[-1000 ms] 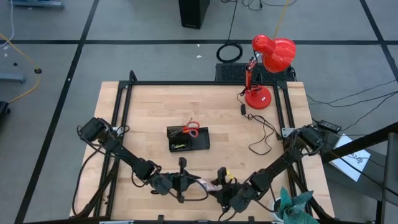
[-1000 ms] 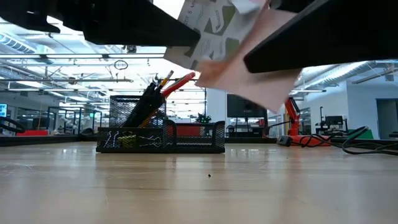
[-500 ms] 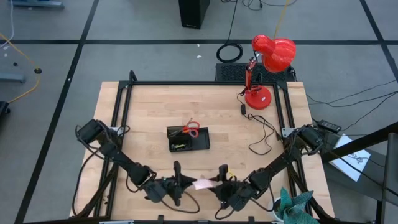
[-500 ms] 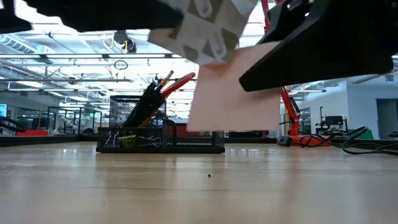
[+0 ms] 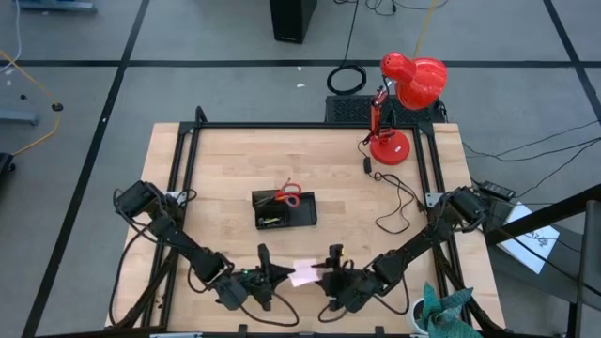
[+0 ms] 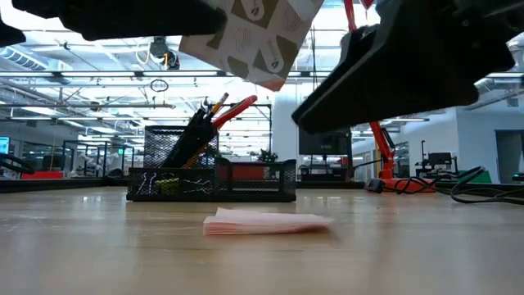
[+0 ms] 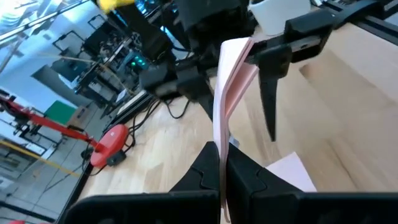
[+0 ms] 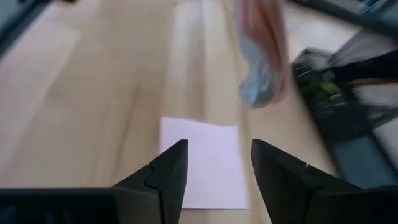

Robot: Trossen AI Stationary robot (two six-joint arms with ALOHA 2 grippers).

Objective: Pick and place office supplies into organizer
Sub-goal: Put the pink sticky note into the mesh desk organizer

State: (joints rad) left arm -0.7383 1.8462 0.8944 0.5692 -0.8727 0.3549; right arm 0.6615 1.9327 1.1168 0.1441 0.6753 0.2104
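Note:
The black mesh organizer (image 5: 285, 210) (image 6: 211, 176) stands mid-table with red-handled scissors (image 5: 288, 195) (image 6: 237, 109) and pens upright in its taller compartment. A pale pink note pad (image 5: 302, 273) (image 6: 266, 223) (image 8: 202, 162) lies flat on the table near the front edge, between my two grippers. My left gripper (image 5: 275, 275) (image 7: 222, 155) is shut on a thin pink slice of pad with a printed backing (image 6: 254, 33) (image 7: 229, 93), up in the air. My right gripper (image 5: 329, 272) (image 8: 214, 155) hovers open just above the lying pad and touches nothing. My left gripper pinches the lower edge (image 7: 221, 144) of the thin pink slice between its two fingers. The fingers come nearly level from the table's left side. The slice stands on edge beyond the fingertips, lifted clear of the table and of the pad below.
A red desk lamp (image 5: 404, 94) stands at the back right, and its black cable (image 5: 394, 202) trails over the right side of the table. A green plant in a white pot stands at the front right corner. Black frame rails (image 5: 183, 178) border the tabletop.
The pink pad, held up between both grippers a second ago, swung to hang down, then fell. It now lies flat on the table. My left gripper has rolled and drawn slightly toward the table's left, keeping only the thin printed slice.

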